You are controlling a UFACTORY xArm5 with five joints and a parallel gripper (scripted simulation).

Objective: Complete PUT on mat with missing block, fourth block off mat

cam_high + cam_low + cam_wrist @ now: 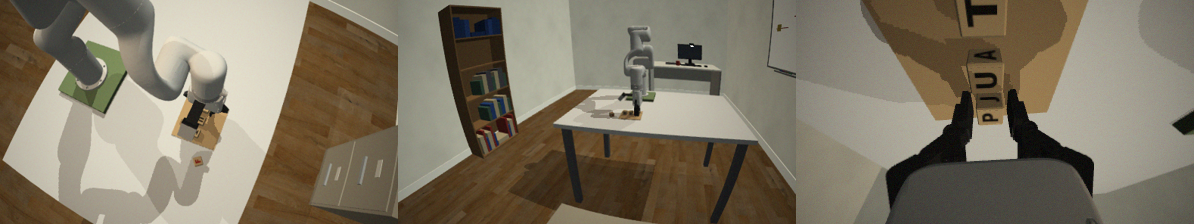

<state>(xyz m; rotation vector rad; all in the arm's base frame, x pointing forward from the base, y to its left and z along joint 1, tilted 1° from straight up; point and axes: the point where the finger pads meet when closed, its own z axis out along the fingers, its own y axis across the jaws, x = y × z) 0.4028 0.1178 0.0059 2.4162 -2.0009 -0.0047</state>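
Observation:
The block with P (990, 117) stands at one end of the row, P on top, a J on its side. Next to it is the block with U (987, 80) (201, 120), an A on its side. The block with T (985, 15) (197, 133) lies beyond, with bare mat between. The three letters look turned the same way. My gripper (989, 100) (636, 113) is open around the P block, with a gap at each finger. The tan mat (217, 130) (625, 117) is flat. Whether the P block's base is fully on it is hidden.
A block with a red F (197, 161) (611, 114) lies on the white table (242, 159) (693, 121), off the mat beyond its T end. The green base plate (113, 57) (651, 97) is at the arm's foot.

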